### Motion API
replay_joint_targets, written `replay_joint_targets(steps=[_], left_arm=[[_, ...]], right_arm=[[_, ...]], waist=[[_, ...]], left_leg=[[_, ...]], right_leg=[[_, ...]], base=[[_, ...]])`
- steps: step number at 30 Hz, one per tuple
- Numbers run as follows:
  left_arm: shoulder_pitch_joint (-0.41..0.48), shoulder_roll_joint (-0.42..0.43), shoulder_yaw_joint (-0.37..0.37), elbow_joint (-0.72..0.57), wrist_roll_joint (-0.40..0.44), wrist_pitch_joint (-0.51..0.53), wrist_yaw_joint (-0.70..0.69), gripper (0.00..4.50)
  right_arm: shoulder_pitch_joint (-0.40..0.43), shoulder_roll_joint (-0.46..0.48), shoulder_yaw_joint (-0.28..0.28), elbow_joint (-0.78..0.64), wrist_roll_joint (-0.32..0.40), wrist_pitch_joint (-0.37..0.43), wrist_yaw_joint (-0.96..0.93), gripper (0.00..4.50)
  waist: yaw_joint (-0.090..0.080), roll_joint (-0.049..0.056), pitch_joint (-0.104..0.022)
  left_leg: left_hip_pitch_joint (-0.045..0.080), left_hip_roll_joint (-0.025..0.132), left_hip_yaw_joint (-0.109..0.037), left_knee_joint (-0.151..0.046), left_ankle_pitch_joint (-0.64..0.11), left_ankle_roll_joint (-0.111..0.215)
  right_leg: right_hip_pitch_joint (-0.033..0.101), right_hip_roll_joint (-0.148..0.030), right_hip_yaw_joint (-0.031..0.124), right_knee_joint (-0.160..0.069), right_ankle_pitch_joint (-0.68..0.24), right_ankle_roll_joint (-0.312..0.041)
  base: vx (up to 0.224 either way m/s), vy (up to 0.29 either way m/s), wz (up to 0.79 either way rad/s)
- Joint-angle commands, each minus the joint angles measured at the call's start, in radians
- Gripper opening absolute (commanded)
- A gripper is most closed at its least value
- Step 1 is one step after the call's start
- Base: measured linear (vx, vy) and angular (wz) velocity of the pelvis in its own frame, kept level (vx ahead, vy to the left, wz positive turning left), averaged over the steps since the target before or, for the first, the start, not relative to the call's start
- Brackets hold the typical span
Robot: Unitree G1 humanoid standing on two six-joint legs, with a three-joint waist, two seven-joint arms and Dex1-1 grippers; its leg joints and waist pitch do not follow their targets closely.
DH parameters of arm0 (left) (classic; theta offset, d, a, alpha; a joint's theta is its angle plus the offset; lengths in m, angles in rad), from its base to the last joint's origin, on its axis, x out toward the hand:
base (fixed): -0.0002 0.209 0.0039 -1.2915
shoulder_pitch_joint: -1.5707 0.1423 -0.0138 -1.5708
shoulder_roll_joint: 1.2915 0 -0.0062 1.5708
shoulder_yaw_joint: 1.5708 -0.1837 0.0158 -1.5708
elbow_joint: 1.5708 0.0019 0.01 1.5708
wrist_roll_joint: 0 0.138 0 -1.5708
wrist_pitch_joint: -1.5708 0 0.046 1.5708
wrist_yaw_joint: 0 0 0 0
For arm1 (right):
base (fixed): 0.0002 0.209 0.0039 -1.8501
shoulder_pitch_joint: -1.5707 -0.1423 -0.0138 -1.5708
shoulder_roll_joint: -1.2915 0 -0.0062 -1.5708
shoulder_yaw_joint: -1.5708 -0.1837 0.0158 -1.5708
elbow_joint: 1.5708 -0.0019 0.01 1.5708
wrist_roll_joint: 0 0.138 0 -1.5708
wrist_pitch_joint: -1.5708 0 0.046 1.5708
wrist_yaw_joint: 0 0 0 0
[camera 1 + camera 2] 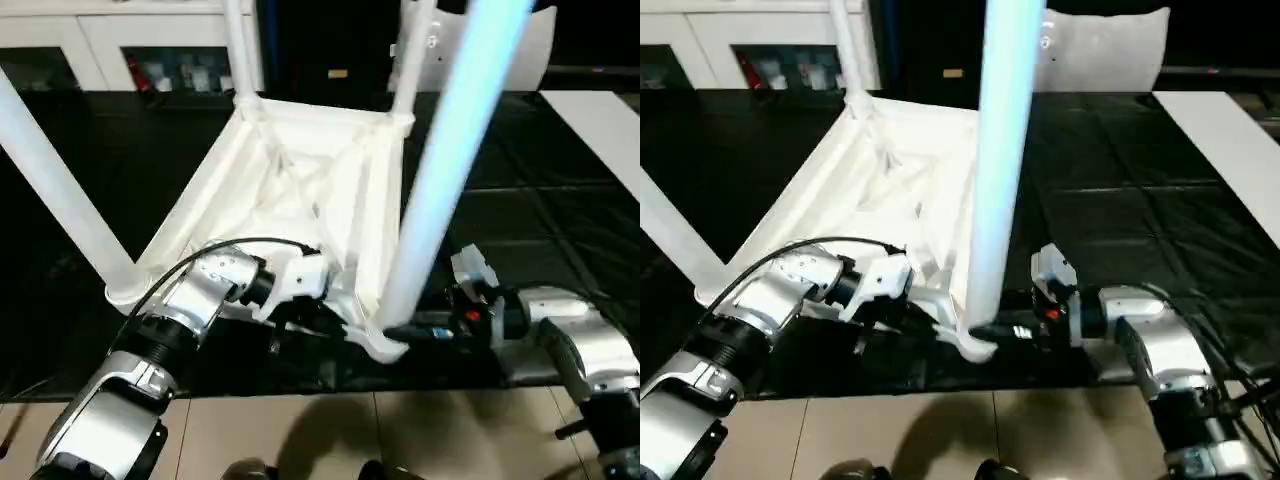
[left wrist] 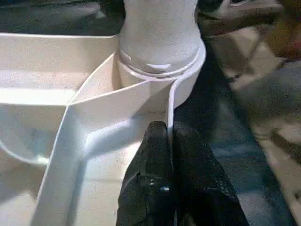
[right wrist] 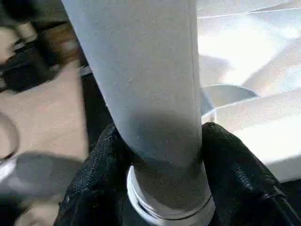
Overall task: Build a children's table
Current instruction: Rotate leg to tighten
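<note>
now left claw pinched on upturned table top's rim, right claw clasping near leg at its socket

Both silver forearms reach in low from the near side. The left pincer is pinched shut on a thin rim. The right pincer has a finger on either side of a leg.

Smooth matt white plastic table, textured black fingers
</note>
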Motion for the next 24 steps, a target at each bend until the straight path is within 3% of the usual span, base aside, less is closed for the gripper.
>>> replay_joint_targets(steps=[1, 3, 6, 9, 11, 14, 17, 19, 24], left_arm=[[-0.007, -0.101, -0.015, -0.046, -0.011, 0.056, 0.106, 0.00], [-0.008, -0.148, -0.003, -0.058, -0.008, 0.119, 0.185, 0.00], [-0.020, -0.225, 0.013, -0.046, 0.011, 0.182, 0.323, 0.00], [-0.030, -0.280, 0.024, -0.025, 0.045, 0.208, 0.448, 0.00], [-0.035, -0.308, 0.034, -0.015, 0.057, 0.220, 0.514, 0.00], [-0.037, -0.344, 0.045, -0.011, 0.073, 0.239, 0.592, 0.00], [-0.026, -0.372, 0.052, -0.028, 0.078, 0.249, 0.635, 0.00], [-0.021, -0.374, 0.052, -0.039, 0.081, 0.255, 0.645, 0.00], [-0.013, -0.300, 0.048, -0.062, 0.083, 0.222, 0.580, 0.00]], right_arm=[[-0.028, 0.091, 0.015, -0.034, -0.005, 0.030, -0.147, 1.98], [-0.045, 0.149, -0.013, -0.019, -0.028, 0.066, -0.287, 1.98], [-0.064, 0.235, -0.042, -0.004, -0.084, 0.102, -0.491, 1.96], [-0.079, 0.304, -0.063, 0.016, -0.132, 0.131, -0.673, 1.96], [-0.085, 0.340, -0.077, 0.026, -0.140, 0.145, -0.745, 1.96], [-0.087, 0.386, -0.089, 0.024, -0.158, 0.162, -0.823, 1.96], [-0.079, 0.410, -0.085, 0.010, -0.163, 0.141, -0.838, 2.65], [-0.079, 0.414, -0.086, -0.001, -0.161, 0.148, -0.842, 2.74], [-0.061, 0.335, -0.113, -0.028, -0.127, 0.111, -0.762, 3.18]], waist=[[-0.012, -0.012, -0.060], [-0.028, -0.013, -0.062], [-0.063, -0.013, -0.062], [-0.082, -0.015, -0.059], [-0.083, -0.014, -0.063], [-0.083, -0.016, -0.065], [-0.081, -0.014, -0.068], [-0.079, -0.013, -0.067], [-0.075, -0.015, -0.067]], left_leg=[[0.006, 0.072, -0.043, -0.072, -0.152, 0.042], [0.004, 0.069, -0.045, -0.069, -0.166, 0.038], [-0.002, 0.069, -0.050, -0.068, -0.176, 0.037], [0.001, 0.052, -0.044, -0.062, -0.179, 0.049], [-0.002, 0.051, -0.044, -0.063, -0.160, 0.060], [-0.007, 0.058, -0.046, -0.067, -0.133, 0.083], [-0.010, 0.069, -0.049, -0.068, -0.097, 0.105], [-0.009, 0.071, -0.047, -0.068, -0.088, 0.119], [-0.009, 0.072, -0.046, -0.069, -0.079, 0.133]], right_leg=[[0.063, -0.102, 0.074, -0.103, -0.523, 0.015], [0.067, -0.100, 0.066, -0.112, -0.541, 0.048], [0.066, -0.097, 0.061, -0.113, -0.524, 0.046], [0.060, -0.095, 0.057, -0.125, -0.561, 0.061], [0.063, -0.093, 0.059, -0.122, -0.543, 0.070], [0.064, -0.093, 0.068, -0.108, -0.473, 0.056], [0.065, -0.098, 0.076, -0.090, -0.381, 0.014], [0.065, -0.101, 0.081, -0.085, -0.359, -0.014], [0.066, -0.103, 0.086, -0.080, -0.343, -0.028]], base=[[0.000, 0.000, 0.00], [0.000, 0.000, 0.00], [0.000, 0.000, 0.00], [0.000, 0.000, 0.00], [0.000, 0.000, 0.00], [0.000, 0.000, 0.00], [0.000, 0.000, 0.00], [0.000, 0.000, 0.00], [0.000, 0.000, 0.00]])
